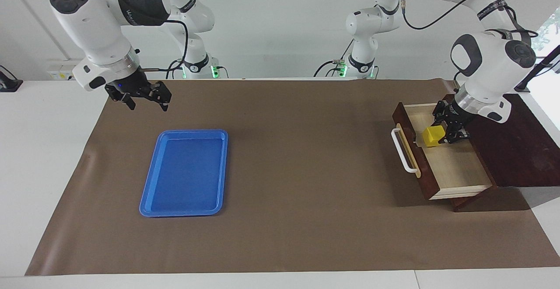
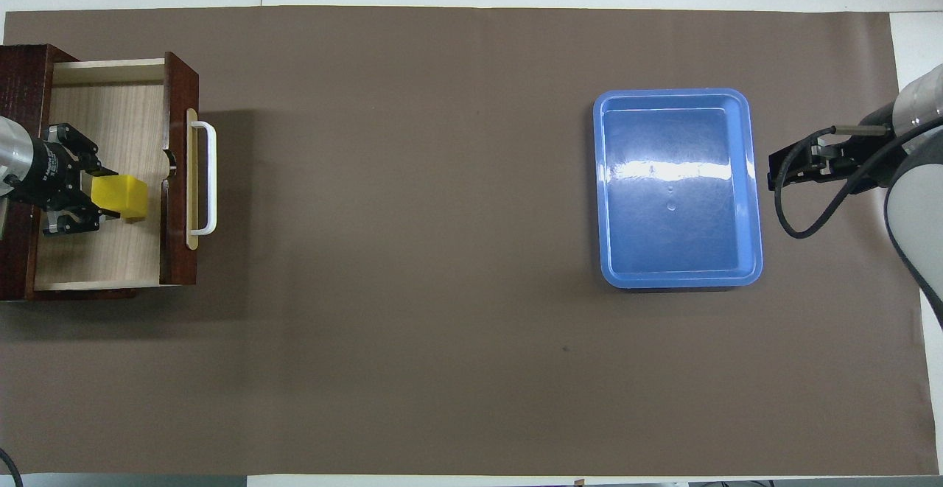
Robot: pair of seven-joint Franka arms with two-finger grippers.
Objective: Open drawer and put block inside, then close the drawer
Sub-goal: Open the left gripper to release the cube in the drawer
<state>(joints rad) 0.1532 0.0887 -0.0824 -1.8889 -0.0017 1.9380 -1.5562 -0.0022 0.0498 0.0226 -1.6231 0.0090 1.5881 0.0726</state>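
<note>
The drawer of the dark wooden box at the left arm's end of the table stands pulled out, its pale inside showing and its white bar handle facing the table's middle. My left gripper hangs low in the open drawer, shut on the yellow block. In the overhead view the block sits between the fingertips of the left gripper, close to the drawer's front panel and handle. My right gripper waits open and empty in the air at the right arm's end.
A blue tray lies empty on the brown mat toward the right arm's end, with the right gripper beside the tray. The brown mat covers most of the white table.
</note>
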